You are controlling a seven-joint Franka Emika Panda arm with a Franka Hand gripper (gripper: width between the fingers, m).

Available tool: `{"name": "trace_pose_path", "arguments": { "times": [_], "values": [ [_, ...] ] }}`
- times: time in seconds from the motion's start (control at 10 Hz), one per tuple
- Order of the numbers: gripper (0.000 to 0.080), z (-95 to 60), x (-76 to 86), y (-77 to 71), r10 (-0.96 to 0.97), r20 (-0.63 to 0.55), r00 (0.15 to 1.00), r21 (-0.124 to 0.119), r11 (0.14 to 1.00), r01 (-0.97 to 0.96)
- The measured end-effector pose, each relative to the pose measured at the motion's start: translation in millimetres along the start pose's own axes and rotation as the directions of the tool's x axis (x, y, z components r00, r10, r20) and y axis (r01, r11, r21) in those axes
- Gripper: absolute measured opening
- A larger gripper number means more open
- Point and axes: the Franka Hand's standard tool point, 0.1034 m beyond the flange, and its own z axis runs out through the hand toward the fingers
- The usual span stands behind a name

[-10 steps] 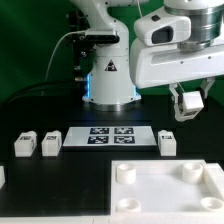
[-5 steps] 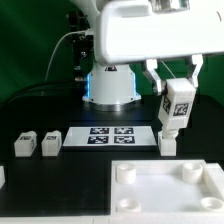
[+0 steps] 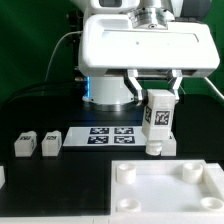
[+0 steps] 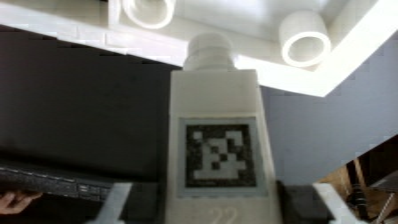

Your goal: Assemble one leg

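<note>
- I am mid-carry. The pincer (image 3: 157,97) is closed on the top of one leg (image 3: 157,122), which hangs upright with its tag outward and its peg end down. It sits low over the dark surface (image 3: 40,112), just on the far side of the tray (image 3: 165,195).
- Next, I judge, the leg must come nearer, over a far socket (image 3: 190,170). I would keep it plumb and lower the peg in, since a tilt could jam it.
- I count four legs: the held one, two spare legs (image 3: 24,145) side by side at the exterior view's left, and a fourth leg (image 3: 171,143) partly hidden just behind the held one.
- There is one tray with four sockets clearly shown, and one marker board (image 3: 105,136).
</note>
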Motion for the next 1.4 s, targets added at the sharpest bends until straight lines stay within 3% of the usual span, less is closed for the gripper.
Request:
{"name": "trace_pose_path", "arguments": {
  "times": [0.1, 0.2, 0.3, 0.6, 0.8, 0.9, 1.4],
  "values": [
    [0.0294, 5.7, -5.6, -7.3, -0.003, 0.010, 1.000, 0.013, 1.000, 0.003],
    [0.0294, 13.0, -4.2, -12.8, -0.015, 0.046, 0.999, 0.043, 0.999, 0.013],
    [0.0294, 19.7, 8.4, -18.2, -0.013, 0.053, 0.999, 0.068, 0.998, 0.009],
    [0.0294, 49.5, 26.8, -64.8, 0.017, 0.043, 0.999, 0.141, 0.990, -0.023],
    [0.0294, 57.1, 30.1, -85.9, 0.024, 0.046, 0.999, 0.160, 0.987, -0.031],
    [0.0294, 58.1, 28.3, -85.8, 0.023, 0.049, 0.999, 0.159, 0.987, -0.030],
    [0.0294, 64.8, 16.1, -56.4, 0.027, 0.058, 0.998, 0.132, 0.991, -0.035]
  ]
}}
